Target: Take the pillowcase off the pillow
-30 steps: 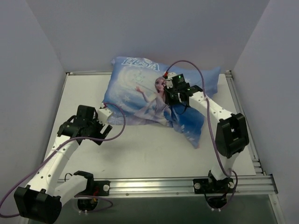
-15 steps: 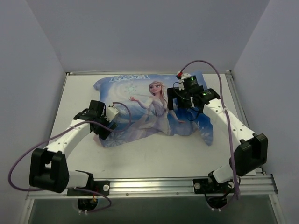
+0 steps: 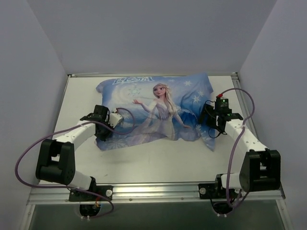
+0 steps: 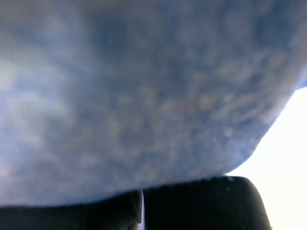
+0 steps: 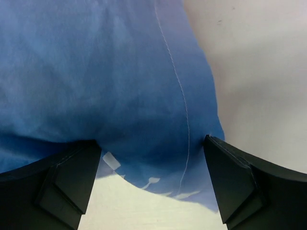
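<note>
The blue pillowcase (image 3: 153, 108) with the ice-princess print lies spread across the back half of the table. The pillow is hidden inside it. My left gripper (image 3: 111, 124) sits at the cover's near left corner. In the left wrist view blurred blue fabric (image 4: 144, 86) fills the frame and drapes over the left gripper (image 4: 142, 194), whose dark fingers are pressed together, shut on the cloth. My right gripper (image 3: 210, 125) is at the cover's near right edge. In the right wrist view the right gripper (image 5: 151, 148) is open, its fingers wide apart either side of the seamed blue edge (image 5: 144, 96).
The white table (image 3: 153, 158) is bounded by an aluminium rail (image 3: 192, 189) in front, a metal rim (image 3: 247, 115) on the right and grey walls all round. Purple cables loop off both arms.
The right arm has drawn back from the top of the cover's right end to its near right edge, jaws open. The left gripper has closed on the left corner. The cover lies flatter.
</note>
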`<state>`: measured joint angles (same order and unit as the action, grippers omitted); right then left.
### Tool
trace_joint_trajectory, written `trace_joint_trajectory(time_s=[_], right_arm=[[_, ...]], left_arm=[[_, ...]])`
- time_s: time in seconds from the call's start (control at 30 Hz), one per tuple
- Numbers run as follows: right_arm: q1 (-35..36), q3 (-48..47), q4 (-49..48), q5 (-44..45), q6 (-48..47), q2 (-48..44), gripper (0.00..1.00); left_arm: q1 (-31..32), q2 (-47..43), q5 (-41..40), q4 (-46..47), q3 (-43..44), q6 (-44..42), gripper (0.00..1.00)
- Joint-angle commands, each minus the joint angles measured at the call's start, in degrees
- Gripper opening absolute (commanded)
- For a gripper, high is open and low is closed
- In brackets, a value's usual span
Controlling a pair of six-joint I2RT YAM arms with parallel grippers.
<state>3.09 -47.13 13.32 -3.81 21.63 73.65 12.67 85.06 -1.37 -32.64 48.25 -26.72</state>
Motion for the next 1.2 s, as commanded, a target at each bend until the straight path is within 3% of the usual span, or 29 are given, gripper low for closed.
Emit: trace_joint_trajectory(time_s=[0.0, 0.03, 0.13, 0.23, 0.43, 0.47, 0.57, 0.6, 0.73, 0.8, 0.97, 1.0, 1.03, 1.07, 1.1, 1.17], right_arm=[[-0.5, 0.3, -5.0, -3.6, -0.2, 4.7, 0.80], [-0.5, 0.2, -4.8, -5.0, -1.0, 5.4, 0.49], [0.4, -1.8, -2.3, -9.2, -1.8, 2.3, 0.00], [6.3, -10.9, 6.0, -8.1, -3.3, -8.6, 0.00], [24.1, -36.9, 20.7, -6.4, -0.3, -15.0, 0.00], [25.5, -43.6, 22.4, -9.3, 0.5, -14.8, 0.00], [27.2, -51.2, 20.7, -20.6, 4.2, -14.7, 0.00], [27.3, -51.6, 19.1, -22.1, 8.0, -15.1, 0.00], [27.3, -49.6, 13.8, -23.8, 14.6, -14.7, 0.00], [27.2, -47.5, 11.7, -22.6, 15.9, -12.4, 0.00], [21.5, -33.3, 3.0, -22.9, 17.1, -1.7, 0.03], [17.6, -30.7, 0.8, -23.9, 17.2, -0.1, 0.11], [15.4, -28.1, -1.3, -23.6, 17.4, 2.8, 0.24], [13.5, -23.8, -4.3, -22.6, 17.2, 4.6, 0.38], [9.9, -22.7, -5.0, -21.2, 16.7, 6.7, 0.58], [7.5, -24.7, -1.6, -17.3, 12.5, 13.5, 0.66]], left_arm=[[-0.7, -3.9, 1.9, 3.9, 0.7, 1.7, 0.02], [-1.1, -5.2, 1.9, 4.1, 0.8, 2.1, 0.02], [-4.3, -12.6, 2.1, 2.7, 3.2, 3.9, 0.02], [-9.2, -20.4, 1.9, -2.2, 10.0, 5.0, 0.02], [-16.1, -29.7, 0.1, -16.1, 28.4, 4.1, 0.02], [-16.4, -30.2, -1.7, -19.5, 31.9, 4.1, 0.02], [-17.1, -30.4, -8.4, -23.9, 48.0, 3.2, 0.02], [-17.0, -29.6, -9.8, -24.7, 56.9, 2.3, 0.02], [-17.1, -21.6, -15.1, -27.6, 72.1, 0.6, 0.02], [-17.1, -16.3, -15.5, -27.1, 72.8, 0.3, 0.02], [-16.9, -4.0, -12.3, -22.6, 64.3, 1.9, 0.02], [-16.8, 1.9, -11.0, -22.7, 63.6, 2.3, 0.02], [-16.6, 4.9, -9.9, -22.8, 63.1, 3.2, 0.06], [-16.4, 11.2, -9.4, -22.1, 62.6, 3.8, 0.16], [-16.0, 14.3, -9.7, -21.8, 62.7, 4.7, 0.42], [-15.1, 21.3, -10.6, -22.3, 65.8, 5.4, 0.94]])
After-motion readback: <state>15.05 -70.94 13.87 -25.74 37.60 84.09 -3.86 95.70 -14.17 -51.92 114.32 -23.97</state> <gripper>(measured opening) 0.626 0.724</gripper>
